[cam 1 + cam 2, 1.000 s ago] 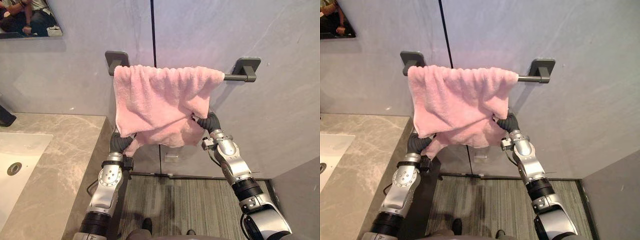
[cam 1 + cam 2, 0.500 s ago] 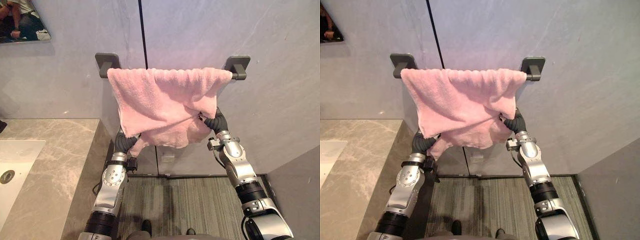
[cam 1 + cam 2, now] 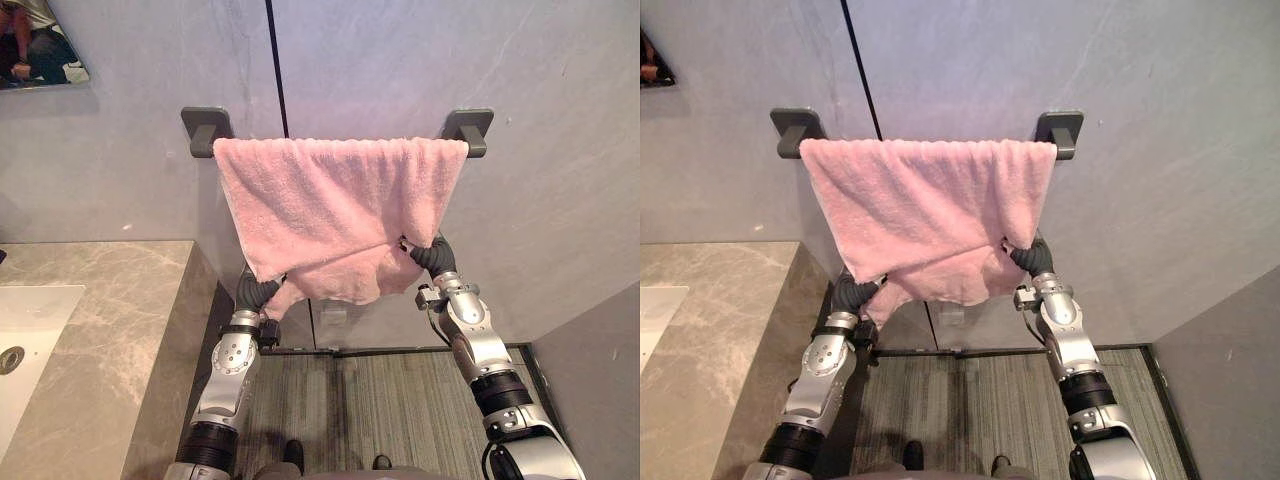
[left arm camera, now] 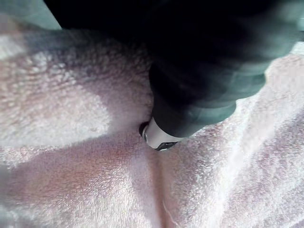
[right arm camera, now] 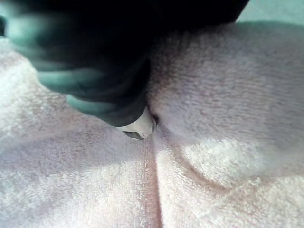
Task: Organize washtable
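Observation:
A pink towel point(image 3: 330, 210) hangs spread over a dark grey wall bar, from its left bracket point(image 3: 205, 128) to its right bracket point(image 3: 467, 125). Both arms reach up under the towel's lower edge. My left hand point(image 3: 256, 290) is tucked behind the lower left corner, and my right hand point(image 3: 432, 257) behind the lower right. In the left wrist view, a silver finger point(image 4: 154, 135) digs into a crease of gathered pink cloth below the dark cover. The right wrist view has the same: a finger point(image 5: 137, 127) pinched into a fold of towel.
A marble counter point(image 3: 110, 330) with a white sink point(image 3: 25, 320) stands to the left, its end close to my left arm. A mirror corner point(image 3: 40, 45) at the upper left reflects a person. Striped floor point(image 3: 370, 400) lies below, and a grey panel point(image 3: 600, 390) stands at the lower right.
The towel's right end has been drawn along the bar to the right bracket, so it hangs wider and flatter. Both hands sit a little lower. The camera has turned right.

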Available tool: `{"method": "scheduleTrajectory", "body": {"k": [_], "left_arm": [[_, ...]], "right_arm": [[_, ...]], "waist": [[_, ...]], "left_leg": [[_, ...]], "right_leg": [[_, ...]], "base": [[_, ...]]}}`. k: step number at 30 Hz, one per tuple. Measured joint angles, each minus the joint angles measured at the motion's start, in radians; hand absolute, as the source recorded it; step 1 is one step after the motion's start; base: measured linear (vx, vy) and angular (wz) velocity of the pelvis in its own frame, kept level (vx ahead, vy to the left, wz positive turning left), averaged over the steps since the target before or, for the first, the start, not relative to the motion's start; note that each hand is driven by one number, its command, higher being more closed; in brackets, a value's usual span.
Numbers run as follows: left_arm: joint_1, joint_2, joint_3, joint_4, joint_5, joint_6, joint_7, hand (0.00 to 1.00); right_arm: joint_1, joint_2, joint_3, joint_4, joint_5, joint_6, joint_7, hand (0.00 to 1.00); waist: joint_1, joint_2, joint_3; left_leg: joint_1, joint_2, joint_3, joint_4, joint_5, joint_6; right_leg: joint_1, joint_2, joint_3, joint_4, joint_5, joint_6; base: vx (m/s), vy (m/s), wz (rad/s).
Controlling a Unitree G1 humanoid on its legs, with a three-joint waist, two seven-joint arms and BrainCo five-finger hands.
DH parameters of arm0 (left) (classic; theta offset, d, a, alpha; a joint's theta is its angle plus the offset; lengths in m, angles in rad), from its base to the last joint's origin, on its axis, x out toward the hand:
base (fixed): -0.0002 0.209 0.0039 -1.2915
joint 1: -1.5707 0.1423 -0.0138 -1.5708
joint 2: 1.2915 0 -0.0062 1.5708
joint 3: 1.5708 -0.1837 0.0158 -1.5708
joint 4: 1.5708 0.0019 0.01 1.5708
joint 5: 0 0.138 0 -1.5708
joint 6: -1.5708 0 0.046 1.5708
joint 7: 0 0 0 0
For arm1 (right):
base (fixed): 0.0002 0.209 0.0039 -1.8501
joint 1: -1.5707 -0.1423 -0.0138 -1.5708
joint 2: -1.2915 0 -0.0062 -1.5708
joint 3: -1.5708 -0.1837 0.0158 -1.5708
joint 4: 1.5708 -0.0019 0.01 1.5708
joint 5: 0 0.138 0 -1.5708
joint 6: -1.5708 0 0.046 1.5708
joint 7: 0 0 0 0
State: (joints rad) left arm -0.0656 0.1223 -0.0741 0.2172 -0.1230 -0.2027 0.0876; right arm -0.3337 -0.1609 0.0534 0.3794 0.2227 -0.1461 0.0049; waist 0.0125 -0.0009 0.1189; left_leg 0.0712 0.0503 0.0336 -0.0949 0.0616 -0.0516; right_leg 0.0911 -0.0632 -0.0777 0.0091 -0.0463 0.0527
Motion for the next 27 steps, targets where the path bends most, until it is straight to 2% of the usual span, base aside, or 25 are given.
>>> {"method": "scheduleTrajectory", "body": {"k": [9,10,11,22,27], "left_arm": [[0.006,-0.003,0.010,0.050,-0.022,-0.003,0.000,1.00],[0.006,-0.003,0.011,0.050,-0.022,-0.003,0.000,1.00],[0.007,-0.004,0.015,0.052,-0.022,-0.003,0.000,0.00],[0.025,-0.030,0.083,0.068,-0.025,-0.002,0.027,0.00],[0.068,-0.030,0.099,0.068,-0.066,0.003,0.059,0.00]], "right_arm": [[0.009,0.039,-0.004,0.031,-0.080,-0.005,-0.002,1.00],[0.009,0.040,-0.005,0.033,-0.081,-0.005,-0.002,0.00],[0.009,0.047,-0.011,0.038,-0.089,-0.005,-0.006,0.00],[0.025,0.079,-0.086,0.049,-0.100,-0.002,-0.061,0.00],[0.091,0.093,-0.139,0.049,-0.098,0.015,-0.102,0.00]], "waist": [[-0.001,0.014,-0.003],[-0.001,0.014,-0.003],[-0.001,0.014,-0.003],[-0.001,0.011,-0.002],[-0.001,-0.003,0.006]], "left_leg": [[0.011,0.000,-0.001,-0.008,-0.001,-0.001],[0.011,0.000,-0.001,-0.008,-0.001,-0.001],[0.013,0.000,-0.002,-0.008,-0.001,-0.002],[0.019,0.000,0.001,-0.008,-0.008,-0.007],[0.019,0.001,0.003,-0.008,-0.008,-0.007]], "right_leg": [[0.014,0.000,-0.003,-0.014,0.002,0.002],[0.015,0.000,-0.004,-0.015,0.002,0.002],[0.024,0.000,-0.005,-0.018,0.002,0.002],[0.047,0.001,-0.008,-0.050,0.009,0.004],[0.047,0.001,-0.008,-0.052,0.010,0.004]], "base": [[0.00,0.000,0.01],[0.00,0.000,0.00],[0.00,0.000,0.00],[0.00,0.000,0.00],[0.00,0.000,0.00]]}}
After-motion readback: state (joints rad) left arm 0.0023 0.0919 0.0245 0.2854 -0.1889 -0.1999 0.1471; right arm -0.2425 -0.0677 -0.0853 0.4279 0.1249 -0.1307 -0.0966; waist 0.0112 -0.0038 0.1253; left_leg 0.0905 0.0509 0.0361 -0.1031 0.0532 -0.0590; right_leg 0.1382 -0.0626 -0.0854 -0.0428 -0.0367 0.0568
